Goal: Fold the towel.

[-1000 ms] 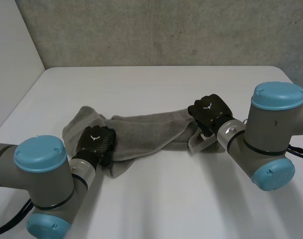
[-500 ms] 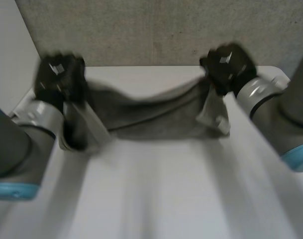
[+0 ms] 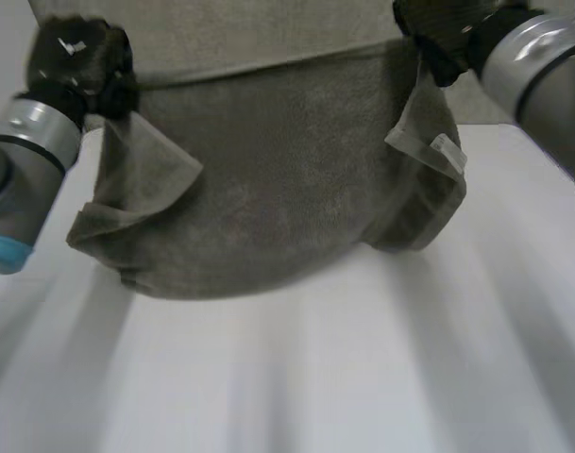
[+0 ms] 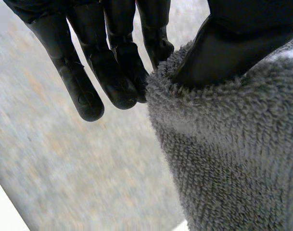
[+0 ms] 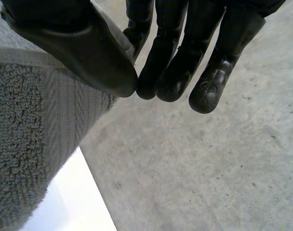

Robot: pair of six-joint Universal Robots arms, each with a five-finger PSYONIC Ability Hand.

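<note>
The grey towel point(image 3: 278, 198) hangs stretched in the air between both hands, its lower edge sagging just above the white table point(image 3: 363, 377). My left hand point(image 3: 79, 61) pinches the towel's top left corner; in the left wrist view the terry cloth point(image 4: 233, 159) is caught between thumb and fingers point(image 4: 108, 72). My right hand point(image 3: 443, 28) pinches the top right corner, with the towel's hem point(image 5: 45, 125) clamped under the thumb against the fingers point(image 5: 184, 53). A white label point(image 3: 438, 151) dangles from the right corner flap.
A grey concrete wall point(image 3: 268, 28) rises behind the table. A white side wall point(image 3: 4, 38) stands at the left. Both grey arms reach up at the sides, left forearm point(image 3: 23, 160) and right forearm point(image 3: 542, 66).
The left hand closed on the towel's left end. Both hands then lifted the towel off the table and spread it wide, raising it high toward the camera.
</note>
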